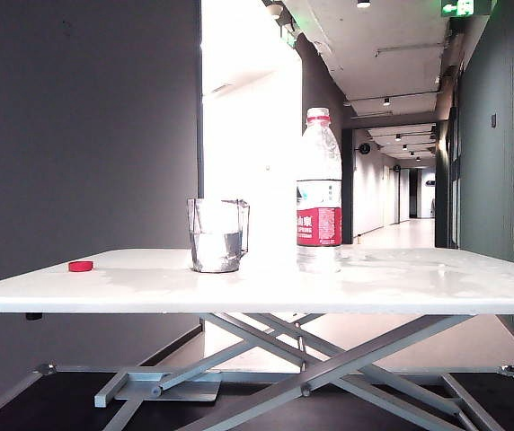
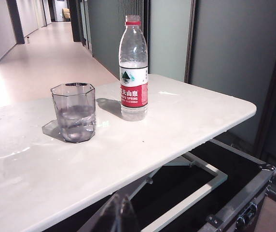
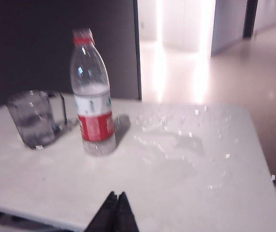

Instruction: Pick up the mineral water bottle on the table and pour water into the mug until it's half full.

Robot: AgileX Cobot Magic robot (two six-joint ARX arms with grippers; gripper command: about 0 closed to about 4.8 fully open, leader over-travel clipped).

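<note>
Mineral water bottle (image 3: 93,104), thin and squashy, wants a label-height squeeze; right gripper (image 3: 116,212) and left gripper (image 2: 120,214) wait at six o'clock, pinched together.

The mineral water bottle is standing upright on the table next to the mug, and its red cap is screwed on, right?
Not quite. The mineral water bottle stands upright on the table beside the mug, but it is uncapped: the exterior view shows the red cap lying on the table, on the mug's far side from the bottle.
</note>
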